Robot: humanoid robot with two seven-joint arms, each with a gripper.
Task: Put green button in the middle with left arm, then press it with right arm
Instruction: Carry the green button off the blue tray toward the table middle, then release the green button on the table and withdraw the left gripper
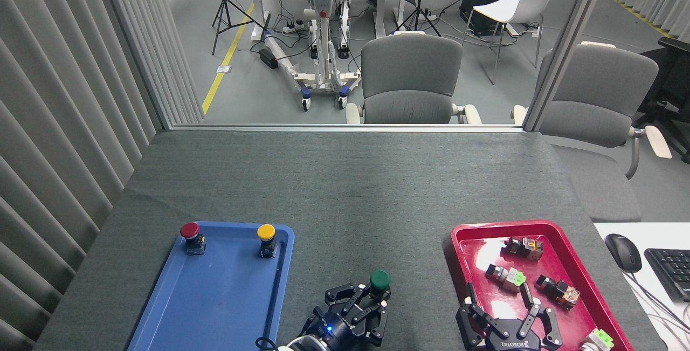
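The green button (pixel 380 280), a dark green cap on a black base, is between the two trays over the grey-green felt of the middle (pixel 345 200). My left gripper (pixel 372 301) is shut on the green button, holding its base just below the cap. My right gripper (pixel 498 300) stands open at the near end of the red tray, fingers spread with nothing between them.
A blue tray (pixel 161 308) at the near left holds a red button (pixel 190 232) and a yellow button (pixel 266 233). The red tray (pixel 469 235) at the near right holds several switch parts. A mouse (pixel 622 252) and keyboard (pixel 671 271) lie on the white desk beyond.
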